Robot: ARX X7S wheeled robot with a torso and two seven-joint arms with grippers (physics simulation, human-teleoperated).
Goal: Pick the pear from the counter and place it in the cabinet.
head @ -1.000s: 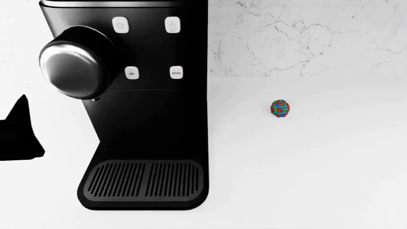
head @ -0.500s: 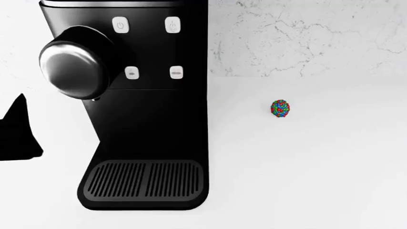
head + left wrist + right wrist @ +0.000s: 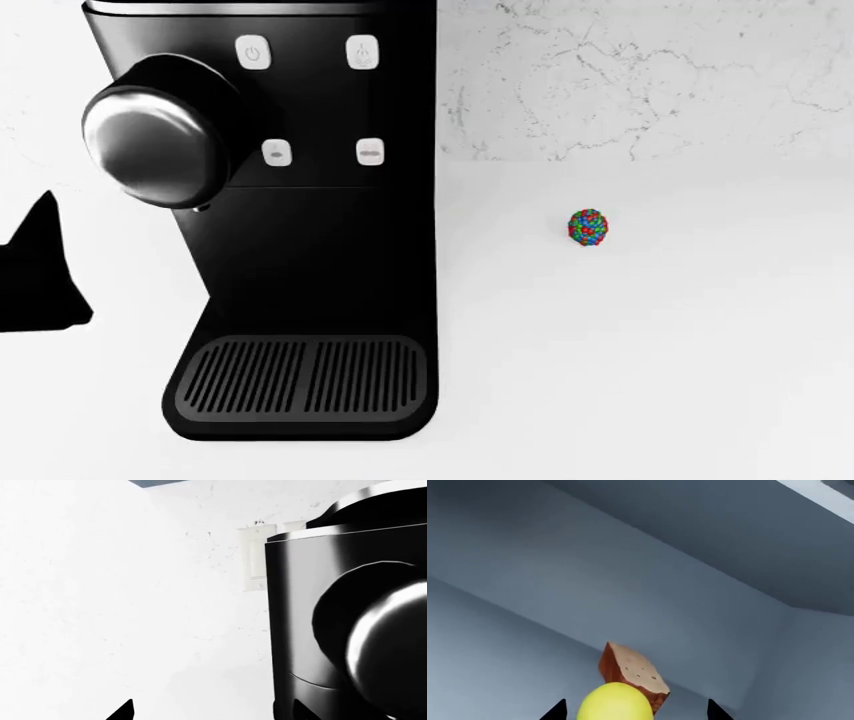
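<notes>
Half of the pear [image 3: 614, 702] is cut off between your right gripper's [image 3: 635, 711] wide-apart fingertips, inside the blue-grey cabinet [image 3: 707, 575], touching a bread slice [image 3: 632, 672]. Grip unclear. Your left gripper [image 3: 38, 275] beside the coffee machine [image 3: 314, 240] is unreadable.

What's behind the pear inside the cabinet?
Right behind the pear is a brown chunk like bread, then the cabinet's grey back wall. The chunk's lower part is hidden by the pear.
</notes>
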